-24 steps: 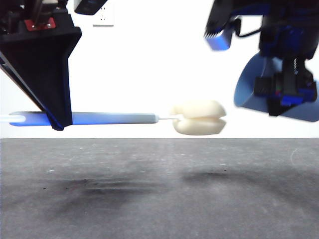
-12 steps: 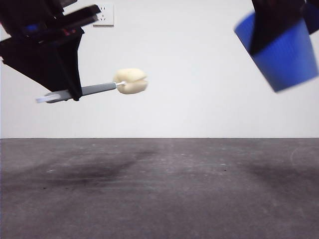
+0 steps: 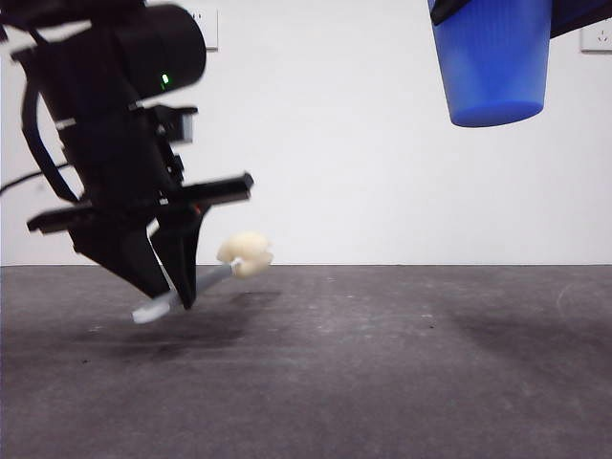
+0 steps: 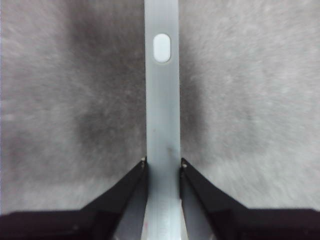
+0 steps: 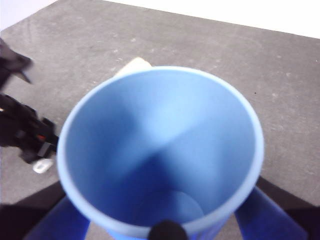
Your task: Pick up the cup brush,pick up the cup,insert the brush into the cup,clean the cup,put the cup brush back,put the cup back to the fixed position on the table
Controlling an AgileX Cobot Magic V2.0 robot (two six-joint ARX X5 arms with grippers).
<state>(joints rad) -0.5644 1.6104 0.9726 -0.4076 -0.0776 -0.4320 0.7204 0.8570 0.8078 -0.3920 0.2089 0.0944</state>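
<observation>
My left gripper point(image 3: 177, 287) is low over the table point(image 3: 382, 363) at the left of the front view, shut on the grey handle of the cup brush point(image 3: 206, 282). Its cream sponge head point(image 3: 245, 254) points right and slightly up, and the white tip hangs close to the table. In the left wrist view the handle point(image 4: 162, 125) runs straight out between the two jaws of the left gripper point(image 4: 162, 167). The blue cup point(image 3: 492, 62) hangs high at the upper right, base down. The right wrist view looks into the open cup point(image 5: 160, 155), which my right gripper holds from both sides.
A white wall with a socket plate point(image 3: 204, 24) stands behind the table. The left arm point(image 5: 22, 135) shows dark at the side of the right wrist view.
The left gripper has come down from high up to just above the table with the brush. The cup has tipped from tilted to upright and risen.
</observation>
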